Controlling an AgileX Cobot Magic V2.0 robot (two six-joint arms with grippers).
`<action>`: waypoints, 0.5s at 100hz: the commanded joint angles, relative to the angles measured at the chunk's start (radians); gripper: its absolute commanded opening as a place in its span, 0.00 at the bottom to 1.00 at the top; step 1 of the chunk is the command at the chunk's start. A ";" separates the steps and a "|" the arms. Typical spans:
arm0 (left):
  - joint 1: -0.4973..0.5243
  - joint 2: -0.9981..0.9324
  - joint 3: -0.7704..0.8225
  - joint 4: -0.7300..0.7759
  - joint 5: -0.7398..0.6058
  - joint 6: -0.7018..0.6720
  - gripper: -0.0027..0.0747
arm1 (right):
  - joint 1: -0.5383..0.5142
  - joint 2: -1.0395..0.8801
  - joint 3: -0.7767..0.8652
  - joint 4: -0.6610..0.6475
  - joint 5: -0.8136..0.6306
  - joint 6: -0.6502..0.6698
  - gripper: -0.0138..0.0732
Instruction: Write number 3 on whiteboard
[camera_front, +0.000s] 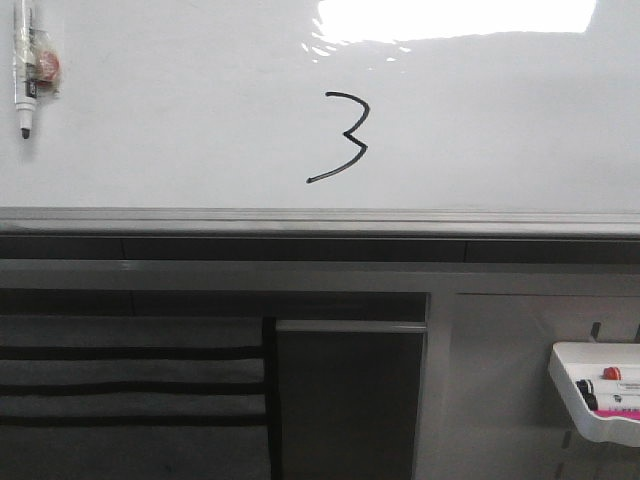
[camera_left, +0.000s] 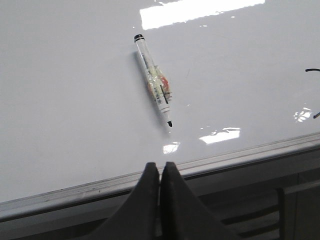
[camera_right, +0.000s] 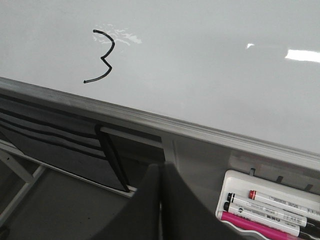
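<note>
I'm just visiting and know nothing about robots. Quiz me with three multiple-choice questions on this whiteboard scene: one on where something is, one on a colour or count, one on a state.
1. Where is the marker stuck on the whiteboard, seen from the front?
A. Upper left
B. Right of the 3
C. In the tray

2. What colour is the number 3?
A. Red
B. Black
C. Pink

3. How does the left pincer stand?
A. Wide open
B. Gripping a marker
C. Shut, empty

Answers:
1 A: the marker hangs at the board's upper left.
2 B: its line is black.
3 C: its fingers meet with nothing between them.
</note>
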 joint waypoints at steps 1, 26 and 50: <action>0.002 -0.022 0.024 0.036 -0.142 -0.084 0.01 | -0.007 0.002 -0.023 -0.014 -0.079 -0.003 0.08; 0.002 -0.031 0.144 0.318 -0.325 -0.386 0.01 | -0.007 0.002 -0.023 -0.014 -0.081 -0.003 0.08; 0.002 -0.031 0.139 0.309 -0.264 -0.386 0.01 | -0.007 0.002 -0.023 -0.014 -0.083 -0.003 0.08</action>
